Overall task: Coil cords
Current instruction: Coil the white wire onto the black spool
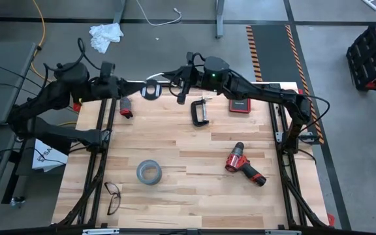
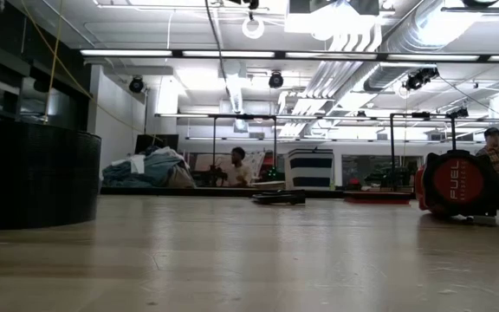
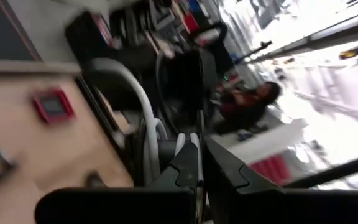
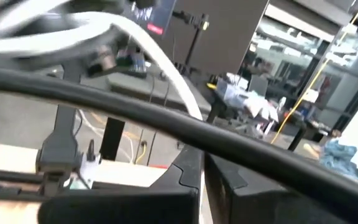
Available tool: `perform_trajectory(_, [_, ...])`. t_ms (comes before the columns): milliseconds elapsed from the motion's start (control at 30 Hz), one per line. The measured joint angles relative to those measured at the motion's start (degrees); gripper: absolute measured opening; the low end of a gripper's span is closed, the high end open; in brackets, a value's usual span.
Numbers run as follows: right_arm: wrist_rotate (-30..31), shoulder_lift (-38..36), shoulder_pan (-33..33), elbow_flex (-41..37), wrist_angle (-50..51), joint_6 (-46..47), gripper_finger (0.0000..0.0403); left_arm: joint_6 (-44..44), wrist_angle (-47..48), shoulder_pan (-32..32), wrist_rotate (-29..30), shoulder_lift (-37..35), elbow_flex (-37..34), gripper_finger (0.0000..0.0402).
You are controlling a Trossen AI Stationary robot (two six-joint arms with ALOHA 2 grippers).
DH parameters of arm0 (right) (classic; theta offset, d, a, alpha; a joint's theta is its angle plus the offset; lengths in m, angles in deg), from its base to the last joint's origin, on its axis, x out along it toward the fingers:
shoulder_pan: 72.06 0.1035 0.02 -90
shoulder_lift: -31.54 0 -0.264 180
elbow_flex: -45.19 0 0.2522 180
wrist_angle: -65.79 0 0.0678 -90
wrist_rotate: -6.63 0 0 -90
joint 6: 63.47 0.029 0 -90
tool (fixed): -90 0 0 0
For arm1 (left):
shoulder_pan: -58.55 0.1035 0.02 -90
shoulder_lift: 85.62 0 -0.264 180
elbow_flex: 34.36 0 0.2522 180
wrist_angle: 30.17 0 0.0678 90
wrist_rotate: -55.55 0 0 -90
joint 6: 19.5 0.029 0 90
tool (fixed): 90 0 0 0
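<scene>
The cords [image 1: 153, 89], a thin white cable coiled around a small black disc, hang between the two arms at about twelve o'clock on the table [image 1: 194, 196], right over its far edge. The left gripper [image 1: 142, 87] comes in from the nine o'clock side and is clamped on the cable beside the disc; in the left wrist view its shut fingers [image 3: 188, 168] pinch white strands. The right gripper [image 1: 183, 90] comes from the three o'clock side, fingers clenched too, and the white cable arcs across its wrist view, though whether it truly pinches it I cannot tell. The main risk is that the loops spring apart if either grip slackens, since thin cable is stiff and slippery. Being held at the table's rim, the bundle could also drop to the floor beyond, out of reach. Pulling the arms apart could tighten the coil into a tangle.
</scene>
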Motion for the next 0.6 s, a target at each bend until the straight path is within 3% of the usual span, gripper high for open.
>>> perform_trajectory(267, [-0.4,-2.7,0.1,0.0,6.6,0.1,0.0000,15.8,0.4,3.9,4.7,0.0,0.0,0.0003])
perform_trajectory(600, [-0.7,-4.0,0.7,0.0,11.2,3.4,0.0000,25.8,-4.2,5.0,8.9,2.2,0.0,0.0003])
